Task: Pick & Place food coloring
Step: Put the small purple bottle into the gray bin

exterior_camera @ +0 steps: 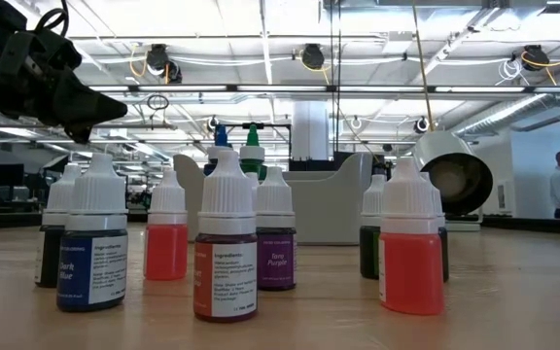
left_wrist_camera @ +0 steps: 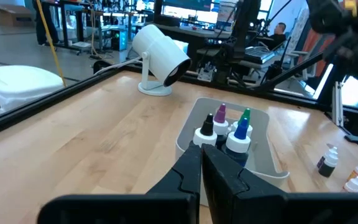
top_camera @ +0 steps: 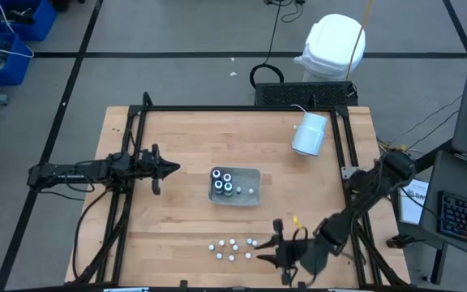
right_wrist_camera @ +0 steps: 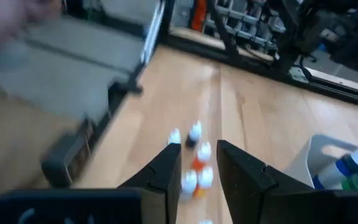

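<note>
wooden bench (top_camera: 177, 219) is ringed by a dark frame, with a grey tray (top_camera: 254, 188) set at its middle to receive bottles. four larger food coloring bottles (top_camera: 222, 184) are already stood inside it. small bottles (top_camera: 232, 246) are clustered near the front edge, where the right gripper (top_camera: 259, 256) is brought just beside them, fingers apart for a grasp. the left gripper (top_camera: 174, 169) is parked beside the tray, fingers together.

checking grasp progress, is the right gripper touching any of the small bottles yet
Apart. The high view shows the right gripper open, with bare table between it and the small bottles.
</note>
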